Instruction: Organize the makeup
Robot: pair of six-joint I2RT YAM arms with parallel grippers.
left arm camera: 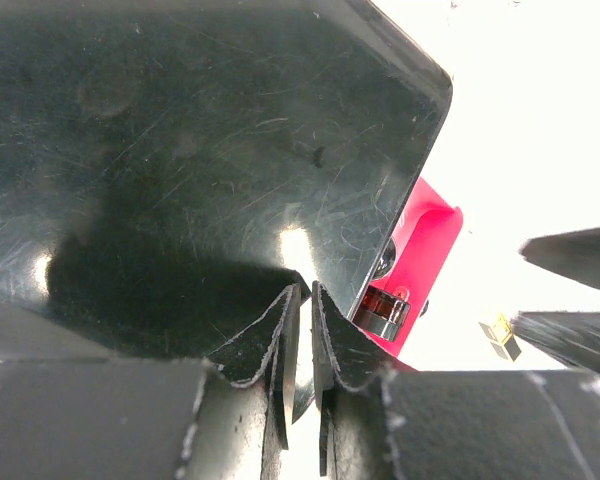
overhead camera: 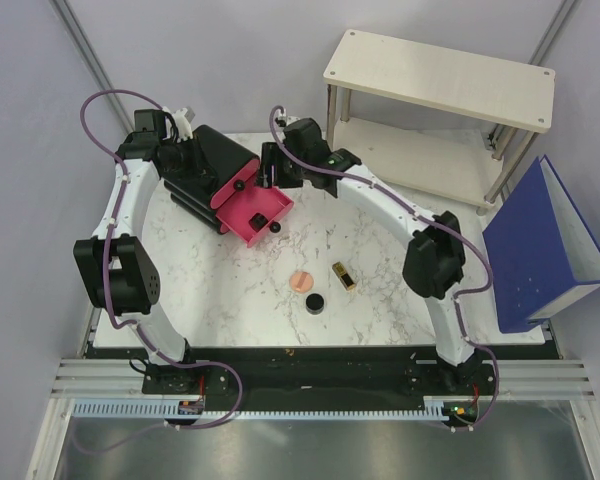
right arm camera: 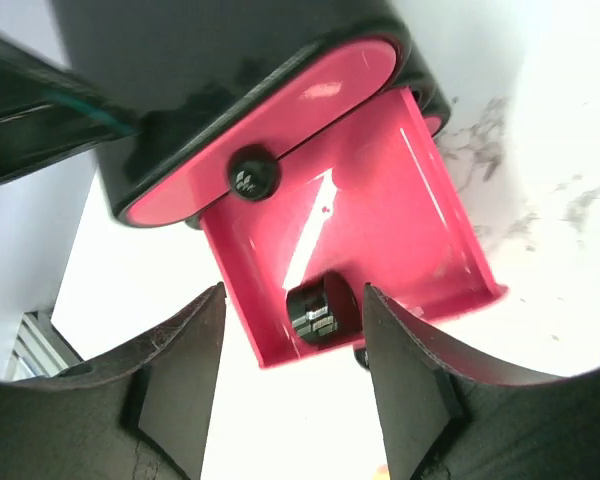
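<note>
One peach compact [overhead camera: 301, 281], one black compact [overhead camera: 315, 302], one lipstick [overhead camera: 344, 276] — left gripper [left arm camera: 306, 288] nearly closed — right gripper [right arm camera: 292, 295] wide, empty.

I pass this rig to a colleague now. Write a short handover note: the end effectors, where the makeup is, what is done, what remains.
The left end effector is shut, its tips at the black box.
The right end effector is open and empty over the open pink drawer.
Done: one small black cylinder lies in that drawer.
Left: the peach compact, black compact and gold-and-black lipstick lie on the marble table; the drawer is not yet closed.
</note>
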